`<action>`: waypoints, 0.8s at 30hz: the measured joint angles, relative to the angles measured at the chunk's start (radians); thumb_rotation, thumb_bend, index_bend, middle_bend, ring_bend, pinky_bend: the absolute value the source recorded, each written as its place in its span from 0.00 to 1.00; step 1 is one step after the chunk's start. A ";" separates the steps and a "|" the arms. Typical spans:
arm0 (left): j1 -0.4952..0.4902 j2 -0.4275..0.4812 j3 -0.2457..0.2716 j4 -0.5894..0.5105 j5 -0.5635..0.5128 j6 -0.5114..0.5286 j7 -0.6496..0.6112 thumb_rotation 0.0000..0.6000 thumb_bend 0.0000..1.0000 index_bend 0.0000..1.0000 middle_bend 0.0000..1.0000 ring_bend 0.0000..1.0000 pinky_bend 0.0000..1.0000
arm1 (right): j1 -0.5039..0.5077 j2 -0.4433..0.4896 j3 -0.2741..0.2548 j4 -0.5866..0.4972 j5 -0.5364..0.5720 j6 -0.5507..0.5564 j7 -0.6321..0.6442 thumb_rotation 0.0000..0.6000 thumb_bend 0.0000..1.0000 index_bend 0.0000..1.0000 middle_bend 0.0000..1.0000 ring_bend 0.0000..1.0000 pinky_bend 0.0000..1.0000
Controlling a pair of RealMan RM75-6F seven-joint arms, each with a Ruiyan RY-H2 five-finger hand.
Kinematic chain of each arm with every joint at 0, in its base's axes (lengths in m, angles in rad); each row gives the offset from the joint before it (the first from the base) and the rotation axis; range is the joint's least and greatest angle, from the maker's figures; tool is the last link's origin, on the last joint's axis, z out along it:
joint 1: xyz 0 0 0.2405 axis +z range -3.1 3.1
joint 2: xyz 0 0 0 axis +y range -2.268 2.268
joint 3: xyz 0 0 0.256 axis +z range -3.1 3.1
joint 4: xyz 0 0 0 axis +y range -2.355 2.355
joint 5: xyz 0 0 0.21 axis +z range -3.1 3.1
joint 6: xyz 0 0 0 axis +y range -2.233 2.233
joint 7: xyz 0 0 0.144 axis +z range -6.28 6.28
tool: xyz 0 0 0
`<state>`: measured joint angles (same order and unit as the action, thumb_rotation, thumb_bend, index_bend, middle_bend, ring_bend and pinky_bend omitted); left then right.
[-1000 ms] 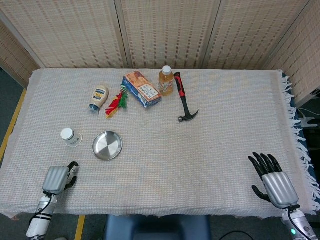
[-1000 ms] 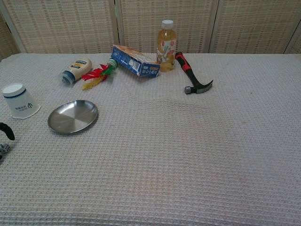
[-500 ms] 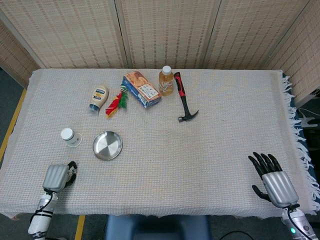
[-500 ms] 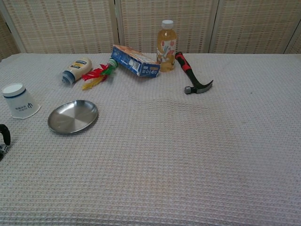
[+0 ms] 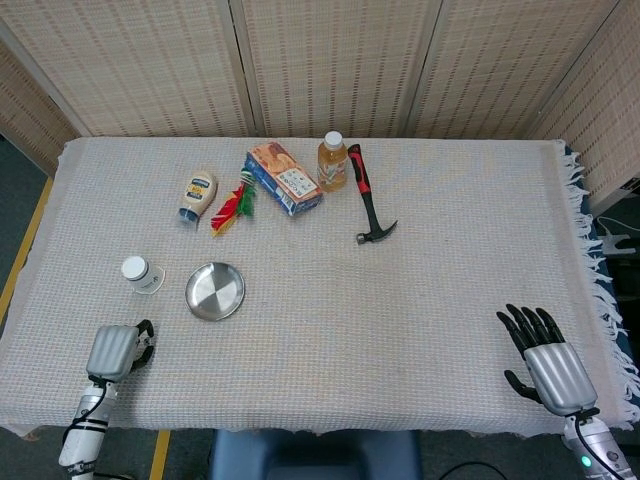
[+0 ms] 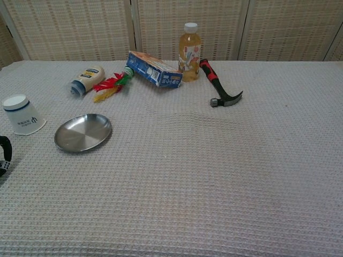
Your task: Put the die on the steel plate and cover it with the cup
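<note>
The steel plate (image 5: pixel 214 291) (image 6: pixel 83 132) lies empty on the left part of the table. A white paper cup (image 5: pixel 140 274) (image 6: pixel 20 115) stands upside down just left of it. My left hand (image 5: pixel 118 350) (image 6: pixel 4 152) rests near the front left edge with its fingers curled in. At the chest view's left border a bit of the white die (image 6: pixel 1 167) shows under those fingers; the head view hides most of it under the hand. My right hand (image 5: pixel 545 365) lies at the front right with fingers spread, holding nothing.
Along the back stand a mayonnaise bottle (image 5: pixel 197 195), a red-green-yellow toy (image 5: pixel 233 205), a snack box (image 5: pixel 284 178), a juice bottle (image 5: pixel 333 160) and a red-handled hammer (image 5: pixel 368 200). The cloth's front edge runs close to both hands.
The left hand's fingers have curled in tighter and the hand has moved slightly forward, away from the front edge. The right hand has stayed still.
</note>
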<state>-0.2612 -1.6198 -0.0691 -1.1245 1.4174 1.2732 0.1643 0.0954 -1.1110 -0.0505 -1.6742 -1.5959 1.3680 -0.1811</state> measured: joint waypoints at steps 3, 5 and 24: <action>-0.023 0.011 -0.020 -0.038 0.004 -0.002 -0.005 1.00 0.40 0.60 1.00 0.95 1.00 | 0.001 -0.002 0.000 0.001 0.002 -0.004 -0.003 1.00 0.21 0.00 0.00 0.00 0.00; -0.049 0.015 -0.037 -0.054 0.003 -0.014 -0.004 1.00 0.40 0.59 1.00 0.95 1.00 | 0.002 -0.004 0.000 0.001 0.003 -0.005 -0.005 1.00 0.21 0.00 0.00 0.00 0.00; -0.344 -0.114 -0.188 0.033 -0.146 -0.264 0.150 1.00 0.40 0.50 1.00 0.98 1.00 | 0.016 -0.008 0.013 0.014 0.041 -0.033 0.001 1.00 0.21 0.00 0.00 0.00 0.00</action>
<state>-0.6048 -1.7335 -0.2574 -1.0918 1.2718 1.0095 0.3138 0.1111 -1.1191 -0.0379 -1.6605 -1.5549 1.3355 -0.1804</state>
